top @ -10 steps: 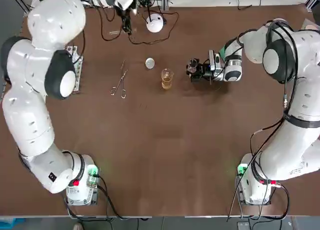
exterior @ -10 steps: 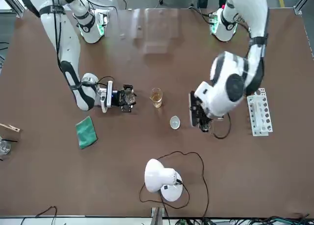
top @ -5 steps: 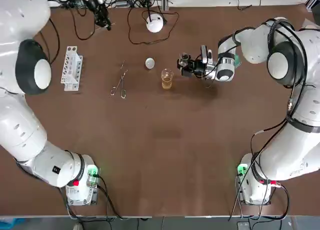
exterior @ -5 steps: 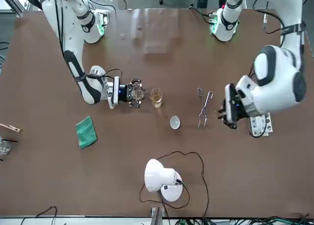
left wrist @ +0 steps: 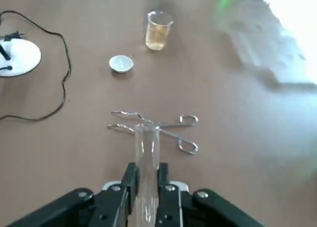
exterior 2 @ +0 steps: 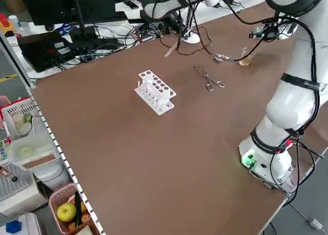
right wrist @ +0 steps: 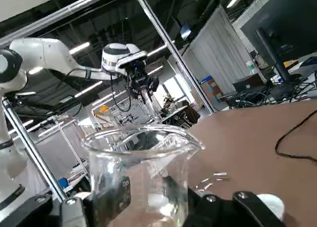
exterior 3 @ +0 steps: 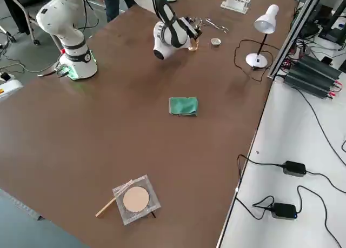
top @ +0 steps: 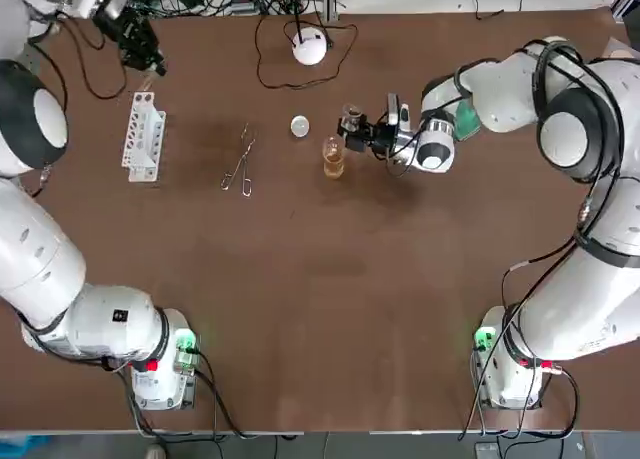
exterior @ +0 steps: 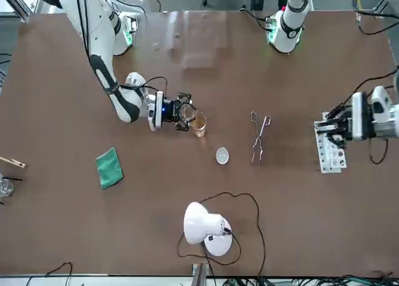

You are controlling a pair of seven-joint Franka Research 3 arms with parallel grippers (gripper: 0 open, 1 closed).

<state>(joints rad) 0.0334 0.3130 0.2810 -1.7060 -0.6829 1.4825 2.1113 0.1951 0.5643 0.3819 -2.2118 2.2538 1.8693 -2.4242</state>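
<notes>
Small clear glass beaker (right wrist: pixel 141 172): clamped in the right gripper (top: pixel 358 131), roughly upright and, as far as can be judged, lifted clear of the brown table (top: pixel 330 309).
Right gripper: reaches in level from the robot's right towards the table's middle, its fingers closed on the beaker's wall.
Nearest neighbour: a glass beaker of amber liquid (top: pixel 333 156) stands on the table just beside the held beaker, on the side towards the robot's bases and a little to its left. In the front view the two rims sit very close, but whether they touch cannot be told.
Left gripper (left wrist: pixel 146 173): raised at the far left of the table near the white test tube rack (top: pixel 141 136), its fingers shut on a clear glass test tube (left wrist: pixel 146 148) whose long axis runs straight on from them.
Nearer arm: the right gripper is at the amber beaker, and the left gripper is well apart from it.
Between the arms: metal tongs (top: pixel 240 164) and a small white round dish (top: pixel 300 126) lie on the table.
</notes>
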